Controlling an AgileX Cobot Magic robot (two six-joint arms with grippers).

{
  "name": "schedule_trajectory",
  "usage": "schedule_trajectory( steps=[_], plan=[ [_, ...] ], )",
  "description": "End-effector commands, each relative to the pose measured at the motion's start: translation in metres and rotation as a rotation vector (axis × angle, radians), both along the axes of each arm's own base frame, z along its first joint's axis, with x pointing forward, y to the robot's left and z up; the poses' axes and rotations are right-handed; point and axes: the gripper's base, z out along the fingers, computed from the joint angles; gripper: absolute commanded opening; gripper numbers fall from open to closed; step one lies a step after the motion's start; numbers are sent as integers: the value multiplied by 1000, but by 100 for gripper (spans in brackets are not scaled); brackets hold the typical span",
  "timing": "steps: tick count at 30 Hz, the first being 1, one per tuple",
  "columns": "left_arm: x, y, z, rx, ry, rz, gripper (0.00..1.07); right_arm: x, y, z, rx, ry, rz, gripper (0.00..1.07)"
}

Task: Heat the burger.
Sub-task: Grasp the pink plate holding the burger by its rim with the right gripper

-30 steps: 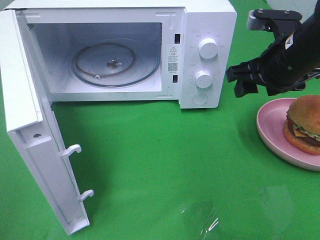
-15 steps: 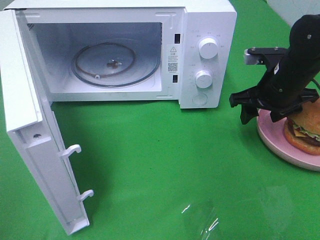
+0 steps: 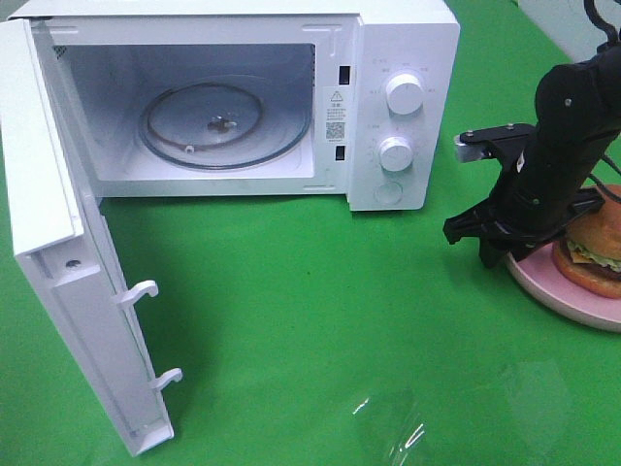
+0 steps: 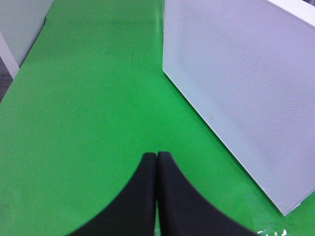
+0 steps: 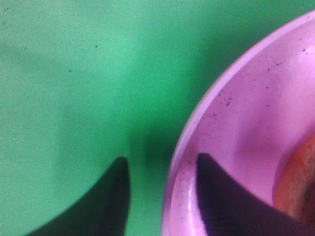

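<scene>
Left gripper (image 4: pixel 156 155): seen only by its own wrist camera. Fingers are pressed together with nothing held, and it is hung over the green cloth (image 4: pixel 88 98) beside a white dotted panel (image 4: pixel 246 88).

Microwave (image 3: pixel 403 49): the door (image 3: pixel 58 243) is swung wide open on its left side and the cavity is exposed. The glass turntable (image 3: pixel 223 124) is seated inside. The upper knob (image 3: pixel 404 93) and lower knob (image 3: pixel 395 153) are stacked on its right-hand panel.

Right gripper (image 3: pixel 493 254): positioned low at the cloth, right of the microwave. Jaws are parted and set astride the rim of the pink plate (image 3: pixel 548 289), one finger over cloth and one inside the plate. The rim is seen in the gap, not clamped.

Burger (image 3: pixel 600 262): located on that plate, right of the microwave and outside it, partly hidden by the arm.
</scene>
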Motion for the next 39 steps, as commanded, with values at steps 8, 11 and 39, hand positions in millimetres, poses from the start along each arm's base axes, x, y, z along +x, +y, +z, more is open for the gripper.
schedule_trajectory(
  steps=[8, 11, 39],
  plan=[
    [-3, 0, 0, 0, -33, -6, 0, -4, -2, -16, -5, 68, 4, 0],
    [-3, 0, 0, 0, -33, -6, 0, -5, -2, -13, -9, 71, 16, 0],
    [-3, 0, 0, 0, -33, -6, 0, -13, 2, 0, -21, 105, -8, 72]
  ],
)
